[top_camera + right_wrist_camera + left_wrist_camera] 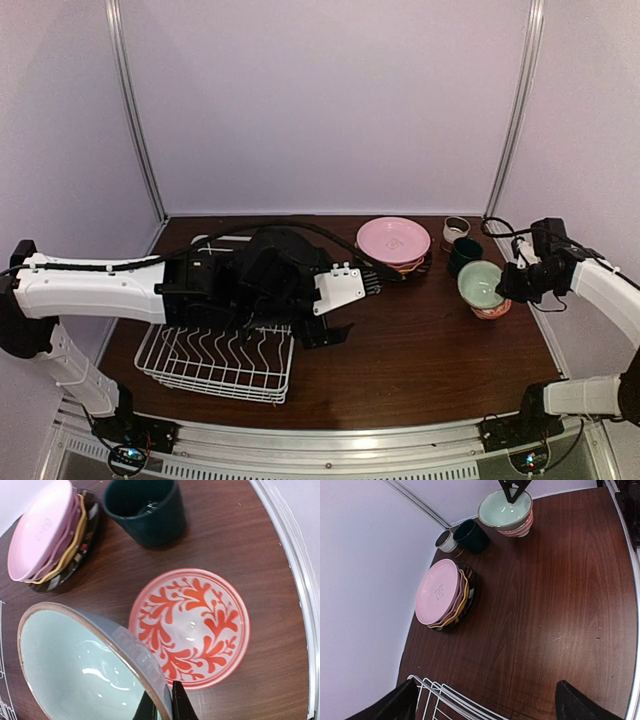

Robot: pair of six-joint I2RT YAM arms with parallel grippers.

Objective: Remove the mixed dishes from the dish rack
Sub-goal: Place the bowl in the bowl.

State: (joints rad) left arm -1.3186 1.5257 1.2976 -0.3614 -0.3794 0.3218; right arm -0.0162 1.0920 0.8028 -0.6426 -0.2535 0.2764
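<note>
White wire dish rack (210, 385) sits at the near left of the dark wood table (420, 370), and the dishes I can spot are all out on the tabletop over on the right side, well apart from it

Stack of plates (393, 243) is toward the back, right of the middle. The light pink plate (438, 591) is on top, you can see a yellow rim peeking out under it, and a dark plate is at the very bottom. Just to the right of the stack there's a beige-brown cup (456, 229) closest to the back wall, with the dark green cup (145, 507) right beside it, both upright

Right gripper (162, 705) is pinched tight on the rim of the pale green bowl (85, 665), one finger inside and one outside. The bowl is tilted in the wrist view and hangs over the left edge of the white-and-red bowl (192, 627), which sits on the table right side up with its leafy red pattern showing. From the left wrist view the green one looks lined up almost on top of it, but I honestly can't tell if the two are touching

Left gripper (487, 687) is spread wide with nothing in it, stretched out over the far right corner of the rack. Its camera looks across the bare wood toward the plates
</note>
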